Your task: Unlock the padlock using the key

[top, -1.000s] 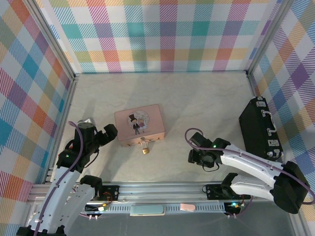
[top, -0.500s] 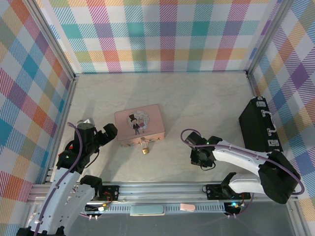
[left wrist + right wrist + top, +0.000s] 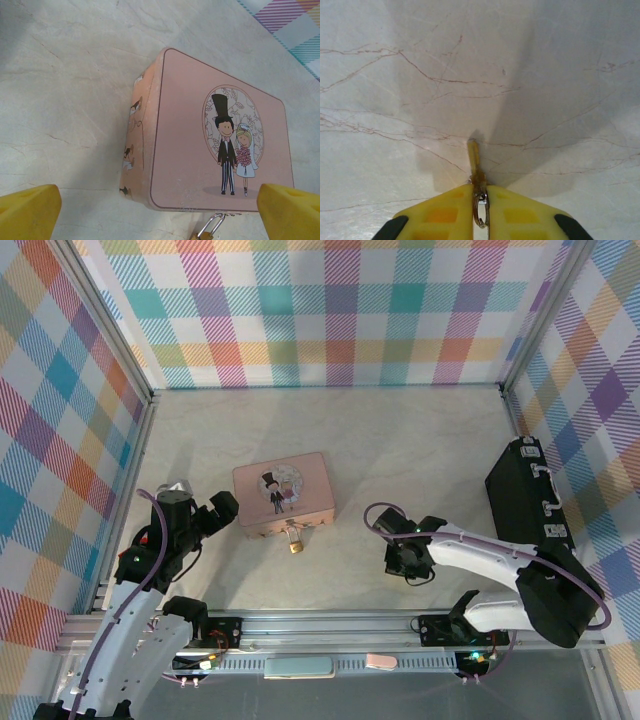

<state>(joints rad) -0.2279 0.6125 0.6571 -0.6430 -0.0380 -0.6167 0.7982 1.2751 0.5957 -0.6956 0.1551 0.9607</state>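
The tiny brass padlock (image 3: 294,543) hangs by its silver shackle from the front of the pink tin (image 3: 284,494); in the left wrist view the padlock (image 3: 207,230) peeks in at the bottom edge below the tin (image 3: 190,150). My left gripper (image 3: 215,512) hovers left of the tin, open, its yellow fingertips (image 3: 30,210) wide apart. My right gripper (image 3: 480,189) is shut on the key (image 3: 474,159), whose blade pokes forward onto the table while its ring (image 3: 480,210) sits between the pads. In the top view the right gripper (image 3: 398,562) is low on the table, right of the padlock.
A black case (image 3: 525,500) stands against the right wall. Plaid walls close in the marble table (image 3: 400,450) on three sides. A metal rail (image 3: 330,625) runs along the near edge.
My right gripper's jaws have closed onto the key and the arm has shifted slightly. The left arm, tin and padlock have not moved.
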